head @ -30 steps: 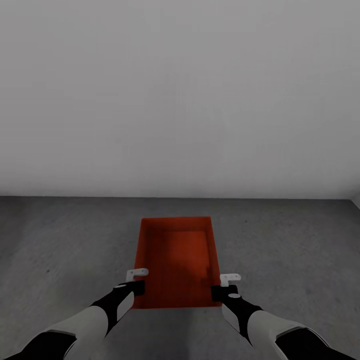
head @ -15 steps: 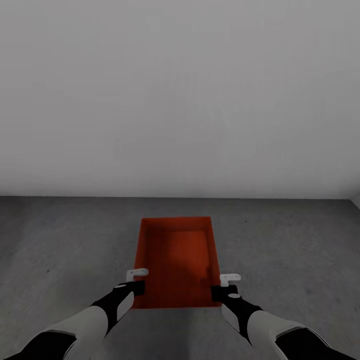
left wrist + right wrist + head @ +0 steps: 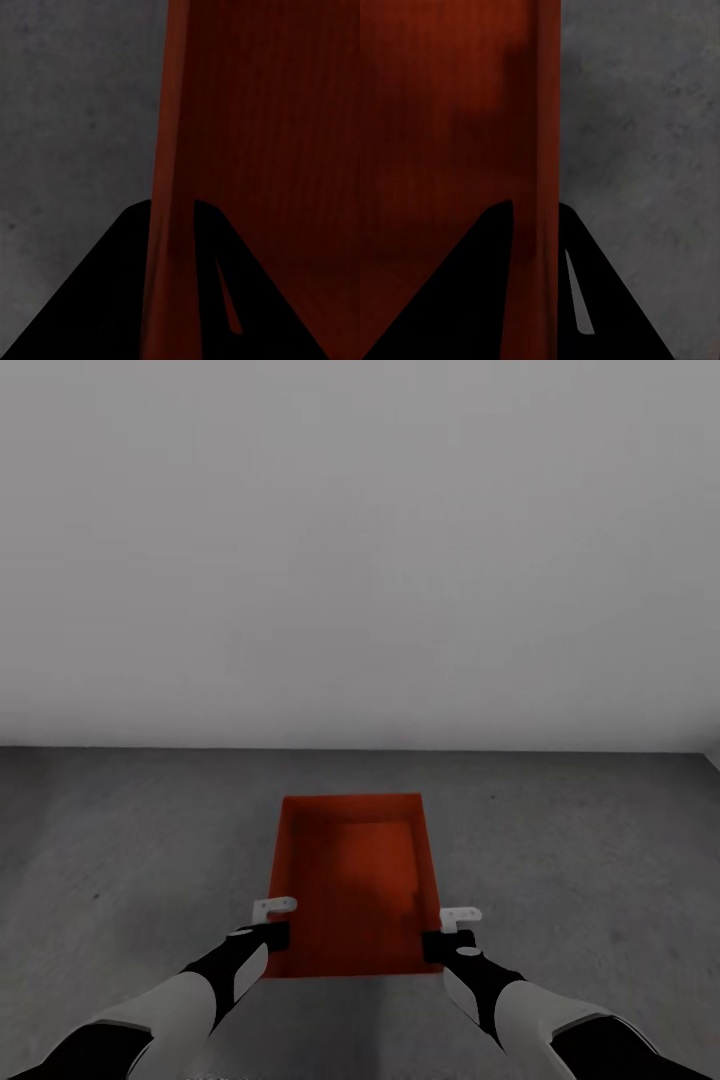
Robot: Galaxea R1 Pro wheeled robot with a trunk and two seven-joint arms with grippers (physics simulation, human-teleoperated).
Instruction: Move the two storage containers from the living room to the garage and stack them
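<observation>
One red-orange open-top storage container (image 3: 350, 880) lies lengthwise ahead of me over the dark grey concrete floor (image 3: 580, 860) of the garage. My left gripper (image 3: 270, 932) is shut on its left long wall near the close corner. My right gripper (image 3: 435, 940) is shut on the right long wall opposite. In the left wrist view the thin red wall (image 3: 169, 150) runs between the black fingers (image 3: 127, 247). The right wrist view shows the other wall (image 3: 547, 112) pinched the same way, with concrete (image 3: 645, 112) beyond. Whether the bin rests on the floor or hangs just above it, I cannot tell.
A plain grey-white wall (image 3: 360, 560) rises a short way past the container's far end. Bare concrete (image 3: 120, 840) stretches to both sides. A corner of the room shows at the far right edge (image 3: 712, 755).
The foot of the wall sits very slightly higher in the picture, so the camera has shifted a touch. Both grippers and the container hold the same places.
</observation>
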